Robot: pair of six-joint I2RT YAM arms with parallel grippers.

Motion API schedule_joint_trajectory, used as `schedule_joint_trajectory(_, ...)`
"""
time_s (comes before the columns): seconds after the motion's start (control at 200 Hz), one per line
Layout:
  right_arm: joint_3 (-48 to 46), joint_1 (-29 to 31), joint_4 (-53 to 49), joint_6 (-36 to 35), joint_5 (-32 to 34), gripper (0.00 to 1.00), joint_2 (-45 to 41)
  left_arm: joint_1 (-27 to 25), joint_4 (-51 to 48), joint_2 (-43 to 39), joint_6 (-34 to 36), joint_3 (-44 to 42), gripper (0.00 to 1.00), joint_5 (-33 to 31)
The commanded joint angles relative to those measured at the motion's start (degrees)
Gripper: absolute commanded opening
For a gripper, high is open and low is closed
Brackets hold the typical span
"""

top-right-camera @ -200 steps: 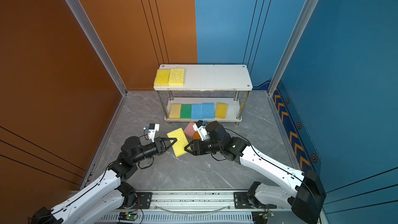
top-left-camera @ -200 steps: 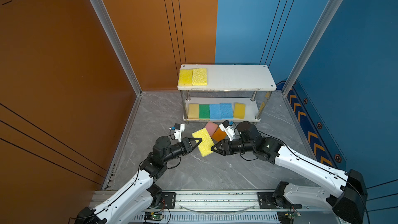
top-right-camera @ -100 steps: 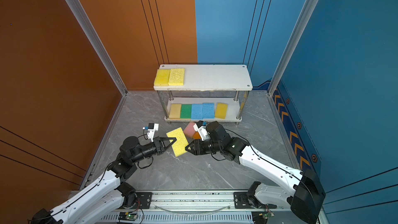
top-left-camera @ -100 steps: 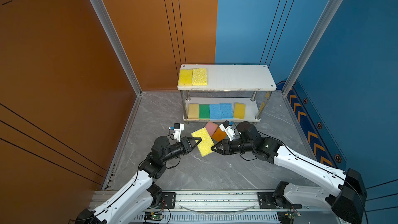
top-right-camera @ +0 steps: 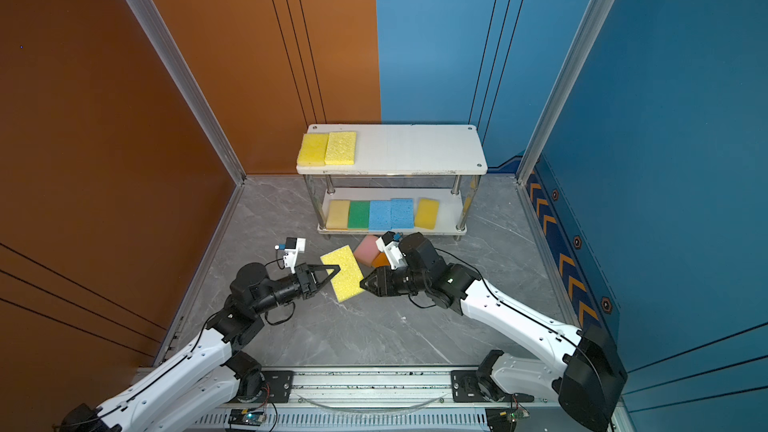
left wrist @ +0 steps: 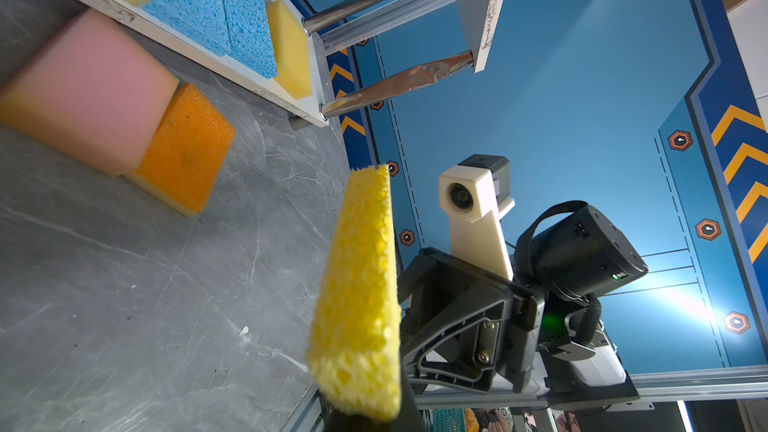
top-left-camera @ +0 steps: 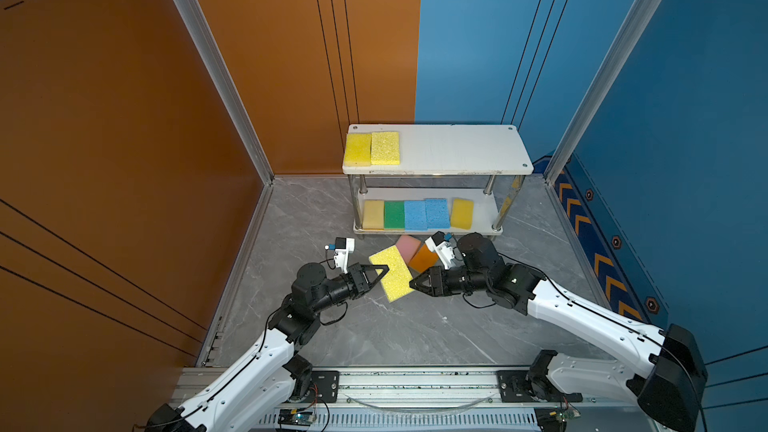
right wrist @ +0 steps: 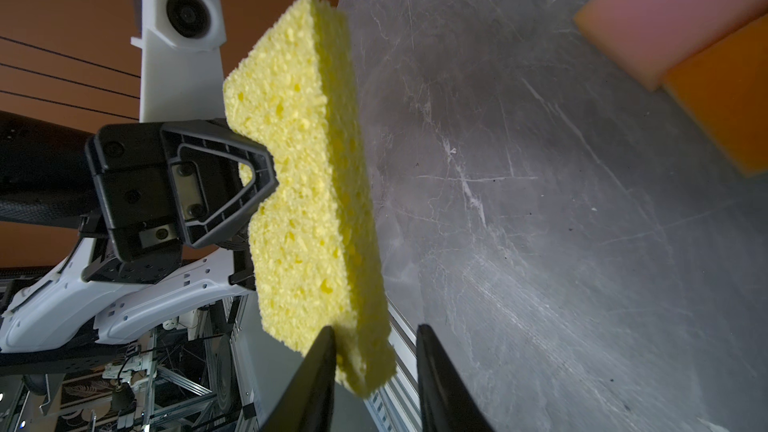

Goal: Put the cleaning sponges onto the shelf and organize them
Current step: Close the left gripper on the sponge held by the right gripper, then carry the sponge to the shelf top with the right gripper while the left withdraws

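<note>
Item 1. White two-tier shelf with metal posts (top-left-camera: pixel 457 151), against the back wall.
- Top board, left end: smooth yellow foam sponge (top-left-camera: pixel 357 149) and coarse-pored pale yellow sponge (top-left-camera: pixel 385 147), touching side by side.
- Lower board, in a row from the left: pale tan-yellow sponge (top-left-camera: pixel 373 214), green sponge (top-left-camera: pixel 394 215), two light blue sponges (top-left-camera: pixel 415 215) (top-left-camera: pixel 437 213), then a golden yellow sponge (top-left-camera: pixel 462 214) just beside them, slightly tilted.

Item 2. Grey marbled floor (top-left-camera: pixel 374 326), just in front of the shelf: pink foam sponge (top-left-camera: pixel 408 246) lying partly over an orange sponge (top-left-camera: pixel 423 259).

Item 3. Coarse-pored bright yellow sponge (top-left-camera: pixel 392 272), off the floor between my arms. My left gripper (top-left-camera: pixel 385 268) is clamped on one long edge. My right gripper (top-left-camera: pixel 412 284) has its fingers apart on either side of a corner, not pinching it.

Change over the last second: shelf and floor contents are as before, both arms are in nearly the same place, and my right fingers have drawn closer together.
</note>
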Motion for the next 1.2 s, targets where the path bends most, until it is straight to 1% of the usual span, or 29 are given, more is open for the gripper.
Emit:
schedule_joint_trajectory(0.0, -0.2, 0.1, 2.6, 0.8, -1.8, 0.31, 0.9, 0.4, 1.4, -0.4, 0.0, 1.3, 0.0, 1.2)
schedule_joint_trajectory(0.055, -0.1, 0.3, 2.8, 0.9, -2.4, 0.3, 1.1, 0.5, 1.4, -0.4, -0.1, 1.3, 0.0, 1.2)
schedule_joint_trajectory(0.23, 0.4, 0.9, 2.4, 0.8, -2.5, 0.23, 1.1, 0.5, 1.4, -0.4, 0.0, 1.3, 0.0, 1.1)
schedule_joint_trajectory(0.561, 1.2, 1.3, 0.0, -0.3, -1.3, 0.01, 0.5, 0.5, 1.4, -0.4, -0.3, 1.4, 0.0, 0.9)
schedule_joint_trajectory(0.601, 1.5, 1.3, -0.8, -0.7, -0.9, 0.0, 0.3, 0.6, 1.4, -0.5, -0.2, 1.3, 0.08, 0.9)
schedule_joint_trajectory(0.711, 2.8, 1.5, -3.6, -1.8, 0.6, 0.0, -0.7, 1.6, 1.4, -0.8, -0.7, 1.1, 0.42, 1.6)
schedule_joint_trajectory(0.756, 3.8, 1.4, -5.6, -2.6, 1.6, 0.0, -1.4, 2.3, 1.4, -1.2, -0.9, 1.0, 0.53, 2.3)
schedule_joint_trajectory(0.786, 4.8, 1.4, -7.4, -3.3, 2.3, 0.0, -2.0, 3.0, 1.3, -1.7, -1.0, 1.0, 0.58, 2.8)
schedule_joint_trajectory(0.906, 9.1, 1.3, -14.0, -5.9, 5.5, 0.0, -4.6, 6.8, -1.2, -4.6, -1.3, 1.0, 0.73, 5.2)
schedule_joint_trajectory(0.946, 10.8, 1.4, -16.1, -6.8, 6.7, 0.0, -5.5, 8.2, -2.7, -5.9, -1.1, 1.0, 0.75, 5.9)
schedule_joint_trajectory(0.976, 12.2, 1.4, -17.9, -7.5, 7.7, 0.0, -6.2, 9.3, -4.1, -6.9, -1.0, 1.0, 0.79, 6.3)
schedule_joint_trajectory(1.046, 15.4, 1.4, -21.7, -9.1, 10.3, 0.0, -7.5, 12.1, -7.5, -9.6, -0.4, 1.0, 0.82, 7.0)
schedule_joint_trajectory(1.071, 16.6, 1.4, -22.8, -9.6, 11.1, 0.0, -7.9, 13.1, -8.7, -10.5, -0.2, 1.0, 0.85, 7.2)
schedule_joint_trajectory(1.136, 20.0, 1.1, -25.1, -10.7, 13.6, 0.0, -9.0, 15.1, -11.5, -12.6, 0.7, 1.0, 0.85, 7.4)
schedule_joint_trajectory(1.141, 20.3, 1.1, -25.1, -10.8, 13.8, 0.0, -9.0, 15.2, -11.7, -12.8, 0.8, 1.0, 0.88, 7.4)
schedule_joint_trajectory(1.151, 20.9, 1.0, -25.3, -10.8, 14.2, 0.0, -9.1, 15.4, -12.2, -13.1, 0.9, 1.0, 0.9, 7.4)
schedule_joint_trajectory(1.196, 23.6, 0.6, -26.1, -11.1, 15.9, 0.0, -9.0, 16.3, -14.3, -14.0, 1.9, 1.0, 0.91, 7.3)
